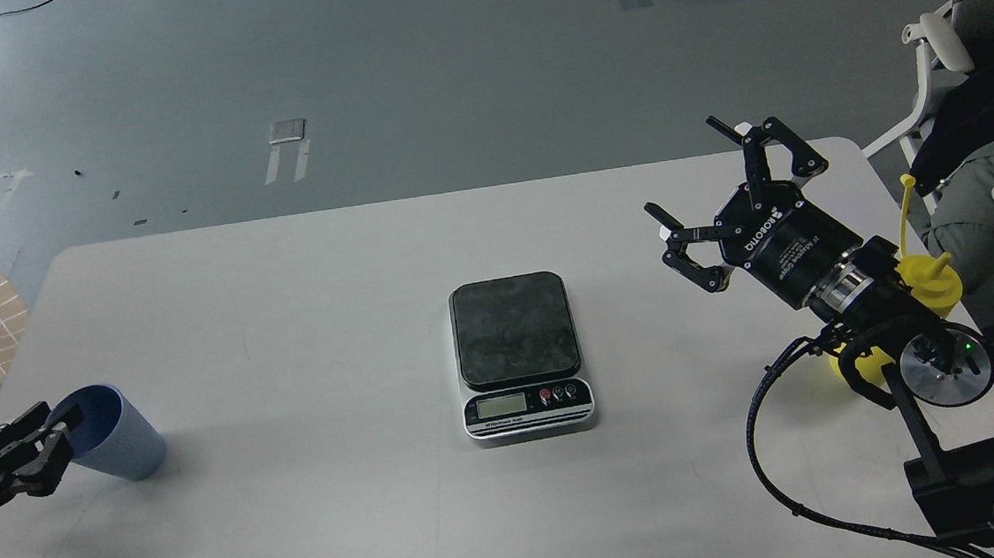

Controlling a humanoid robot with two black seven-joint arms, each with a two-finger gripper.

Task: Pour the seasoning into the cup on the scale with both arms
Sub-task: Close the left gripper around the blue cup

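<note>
Item 1, near left: left gripper, entering low from the left edge. Its fingers close around the rim of the cup, gripping it. The cup is a light-blue ribbed tumbler, upright with its mouth up and its base resting on the table. The interior, as far as it shows, appears empty.

Item 2, near centre: scale, flat on the table, display and buttons on its near side, dark platform on its far side. Nothing stands on the platform. It lies well to the right of the cup; the left arm is by far the nearer to the cup, so carrying the cup rightward onto the platform looks like the step in hand.

Item 3, near right: seasoning, a yellow squeeze bottle standing upright near the right table edge, largely hidden behind the right arm's wrist. Its long axis is vertical; the thin tether rises above the cap. The contents cannot be judged.

Item 4, right, farther: right gripper, fingers spread wide, holding nothing. It points up and to the far left, beyond the bottle, which lies nearer and to its right. The right arm is the nearer to the bottle, though it would need to draw back to reach it.
</note>
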